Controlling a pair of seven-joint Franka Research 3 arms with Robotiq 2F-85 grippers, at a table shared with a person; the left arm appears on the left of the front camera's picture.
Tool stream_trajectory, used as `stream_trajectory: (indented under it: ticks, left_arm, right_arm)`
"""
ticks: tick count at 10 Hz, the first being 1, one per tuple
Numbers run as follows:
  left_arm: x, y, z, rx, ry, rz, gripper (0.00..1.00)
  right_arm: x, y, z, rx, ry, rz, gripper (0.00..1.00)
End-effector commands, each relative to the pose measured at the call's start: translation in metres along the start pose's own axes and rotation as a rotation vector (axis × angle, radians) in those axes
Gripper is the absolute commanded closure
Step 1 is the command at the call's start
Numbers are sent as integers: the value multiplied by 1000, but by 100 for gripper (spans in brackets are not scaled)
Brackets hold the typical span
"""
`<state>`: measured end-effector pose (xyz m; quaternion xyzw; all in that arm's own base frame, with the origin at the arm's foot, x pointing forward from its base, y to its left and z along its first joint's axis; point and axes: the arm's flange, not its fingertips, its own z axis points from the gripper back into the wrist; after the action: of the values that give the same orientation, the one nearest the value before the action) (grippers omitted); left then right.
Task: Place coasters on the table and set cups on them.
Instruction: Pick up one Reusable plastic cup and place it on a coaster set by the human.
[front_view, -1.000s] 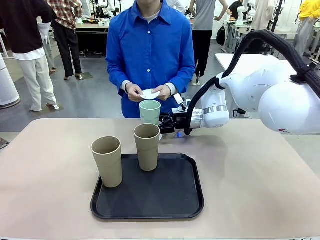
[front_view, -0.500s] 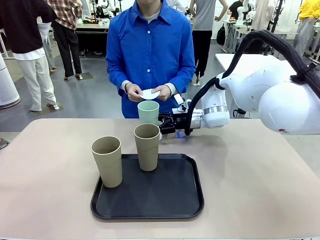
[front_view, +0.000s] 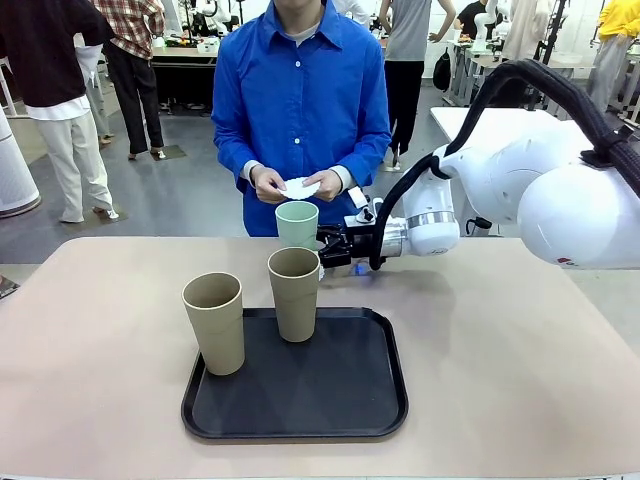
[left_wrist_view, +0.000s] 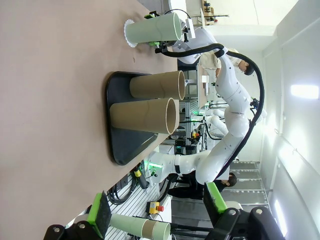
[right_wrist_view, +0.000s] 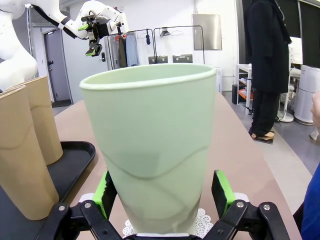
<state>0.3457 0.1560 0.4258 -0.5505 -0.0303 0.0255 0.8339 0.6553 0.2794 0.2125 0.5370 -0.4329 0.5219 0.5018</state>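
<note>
Between parted jaws of right tool (right_wrist_view: 164, 194), mint cup (right_wrist_view: 150, 145), apparently untouched.

The right arm (front_view: 520, 190) reaches in from the right with its forearm level. The right gripper (front_view: 324, 246) lies horizontal and points toward the robot's left. Its jaws are spread, and the green pads (right_wrist_view: 222, 192) stand wide apart. The left arm (right_wrist_view: 15, 45) is raised. The left gripper (left_wrist_view: 157, 207) is held high with its jaws fully spread.
</note>
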Motion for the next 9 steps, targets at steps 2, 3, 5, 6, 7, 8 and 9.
stream_trajectory:
  ticks: [2, 3, 5, 6, 7, 8, 9]
  left_arm:
    - [0, -1, 2, -4, -5, -4, 0]
    - [0, -1, 2, -4, -5, -4, 0]
    - [0, -1, 2, -4, -5, -4, 0]
    - [0, -1, 2, -4, -5, -4, 0]
    - [0, -1, 2, -4, -5, -4, 0]
    - [0, -1, 2, -4, -5, -4, 0]
    - [0, -1, 2, -4, -5, -4, 0]
  right_arm:
    - [1, -12, 2, 26, 11, -6, 0]
    - [1, -12, 3, 25, 11, -6, 0]
    - [1, -13, 5, 20, 9, -5, 0]
    - [1, -13, 6, 16, 8, -3, 0]
    - [1, -14, 7, 13, 5, -1, 0]
    - [1, -14, 7, 35, 6, -4, 0]
    - [1, -14, 8, 47, 8, -7, 0]
